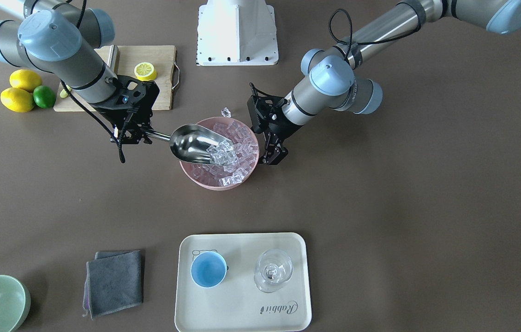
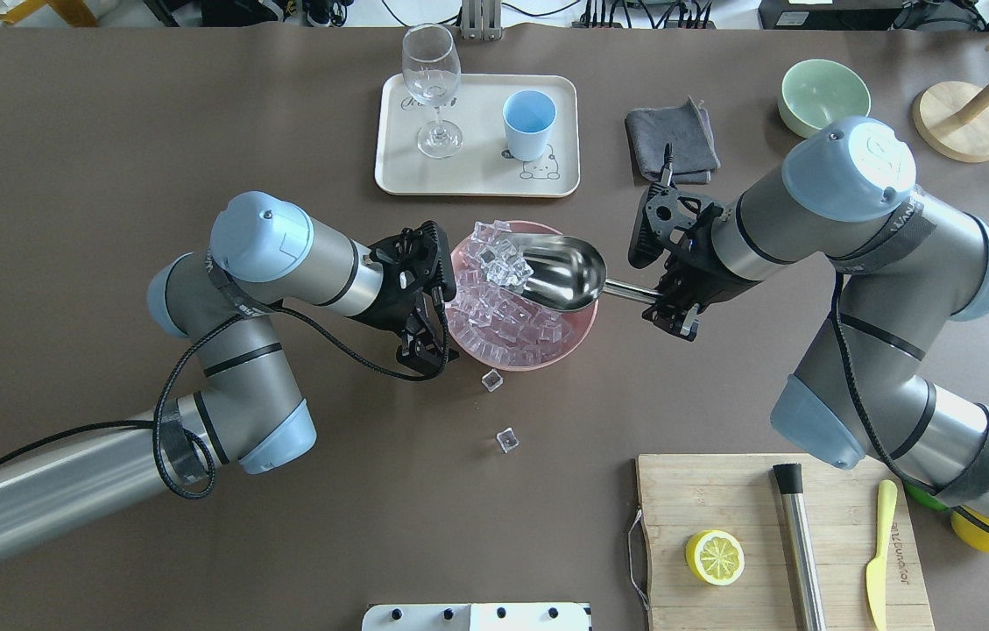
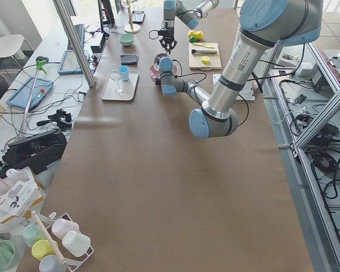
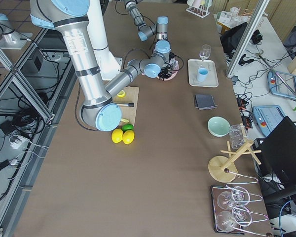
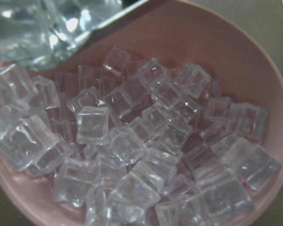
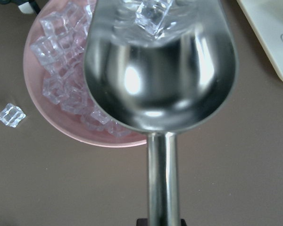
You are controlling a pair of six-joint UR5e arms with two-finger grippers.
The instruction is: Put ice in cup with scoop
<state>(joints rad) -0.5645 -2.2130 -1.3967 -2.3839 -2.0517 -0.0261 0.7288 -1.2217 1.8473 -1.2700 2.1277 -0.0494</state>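
My right gripper is shut on the thin handle of the silver scoop, also seen in the front view and the right wrist view. The scoop's trough lies over the pink bowl with a few ice cubes at its mouth. The bowl is heaped with ice. My left gripper is at the bowl's rim on the side opposite the scoop and is open. The light-blue cup stands empty on the cream tray, beyond the bowl.
A clear stemmed glass stands on the tray beside the cup. Two loose ice cubes lie on the table near the bowl. A grey cloth and a pale green bowl lie beside the tray. A cutting board holds a lemon half, a steel cylinder and a knife.
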